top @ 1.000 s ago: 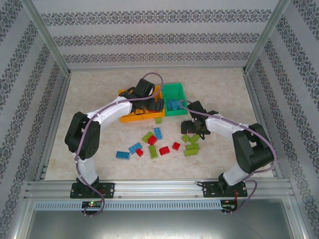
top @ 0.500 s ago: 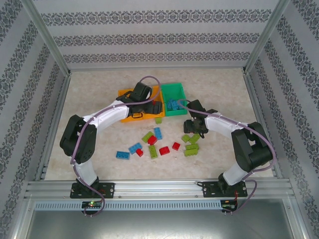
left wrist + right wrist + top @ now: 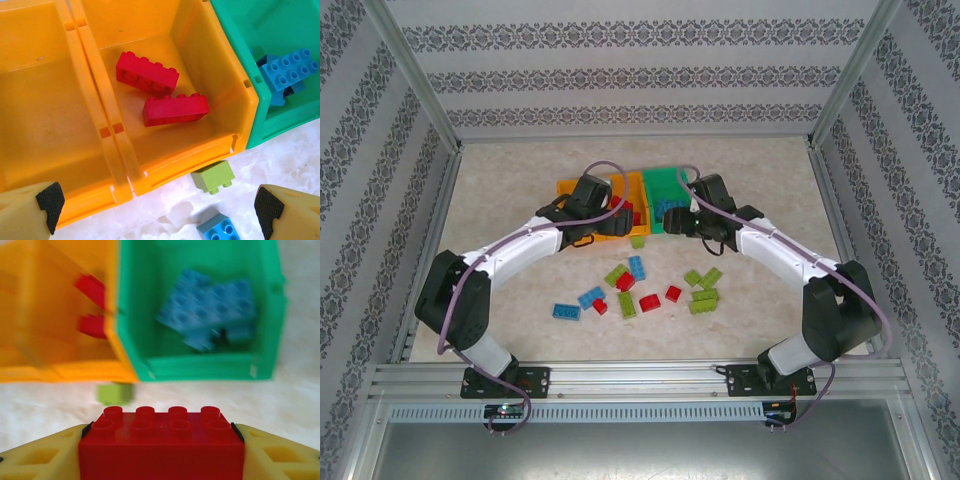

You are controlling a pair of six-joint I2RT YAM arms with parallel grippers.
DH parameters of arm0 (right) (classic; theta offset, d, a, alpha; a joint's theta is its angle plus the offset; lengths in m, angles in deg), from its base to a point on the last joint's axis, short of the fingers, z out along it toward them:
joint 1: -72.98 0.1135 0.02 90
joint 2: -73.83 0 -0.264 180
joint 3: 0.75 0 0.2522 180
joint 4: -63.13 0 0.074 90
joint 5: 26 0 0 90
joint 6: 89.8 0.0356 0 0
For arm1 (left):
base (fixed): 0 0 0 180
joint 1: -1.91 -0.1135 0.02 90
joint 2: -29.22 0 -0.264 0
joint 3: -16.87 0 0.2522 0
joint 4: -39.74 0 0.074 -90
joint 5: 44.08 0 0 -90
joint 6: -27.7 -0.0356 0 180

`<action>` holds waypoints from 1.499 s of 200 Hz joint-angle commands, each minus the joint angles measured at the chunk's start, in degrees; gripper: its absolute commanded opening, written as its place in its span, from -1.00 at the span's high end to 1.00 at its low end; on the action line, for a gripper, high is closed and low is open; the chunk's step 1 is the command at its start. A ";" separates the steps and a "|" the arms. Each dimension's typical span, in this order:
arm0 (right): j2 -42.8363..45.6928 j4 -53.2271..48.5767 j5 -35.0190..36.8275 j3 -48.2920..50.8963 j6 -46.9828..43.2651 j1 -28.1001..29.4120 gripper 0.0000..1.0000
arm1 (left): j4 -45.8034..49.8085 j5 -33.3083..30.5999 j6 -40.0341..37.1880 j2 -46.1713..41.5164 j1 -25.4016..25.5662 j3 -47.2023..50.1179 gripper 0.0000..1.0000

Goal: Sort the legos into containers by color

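Red lego inside right end effector, near green container

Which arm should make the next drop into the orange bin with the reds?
Right. The right claw is shut on a red brick just short of the orange bin that holds two reds. The left claw is open, holding nothing.

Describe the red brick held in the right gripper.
The red brick looks like glossy plastic, with two rows of four studs facing up. It sits level, pinched at both short ends between the yellow jaws of the right gripper, touching nothing else visible. Ahead of it are the green bin and an orange bin.
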State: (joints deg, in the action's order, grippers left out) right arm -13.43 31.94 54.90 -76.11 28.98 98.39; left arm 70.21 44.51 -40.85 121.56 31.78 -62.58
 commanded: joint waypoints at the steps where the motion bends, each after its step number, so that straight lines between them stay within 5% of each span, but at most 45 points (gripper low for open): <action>1: -3.73 5.93 -7.80 -5.23 4.57 1.12 -0.20 | -1.97 -2.38 0.62 -1.61 -0.49 1.99 -0.99; 148: -28.72 4.08 -11.46 -29.94 10.42 3.16 -0.30 | -0.78 -0.88 0.25 -8.47 -0.51 14.10 -0.99; 300: -28.92 5.30 -11.95 -29.25 9.73 3.41 -0.66 | 7.75 -2.25 5.94 -20.07 -0.38 24.80 -0.99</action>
State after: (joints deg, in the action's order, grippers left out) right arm -43.46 36.36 43.93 -105.42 39.27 101.27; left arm 73.89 42.82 -37.55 104.38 31.78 -40.16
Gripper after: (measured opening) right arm 0.830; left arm 0.996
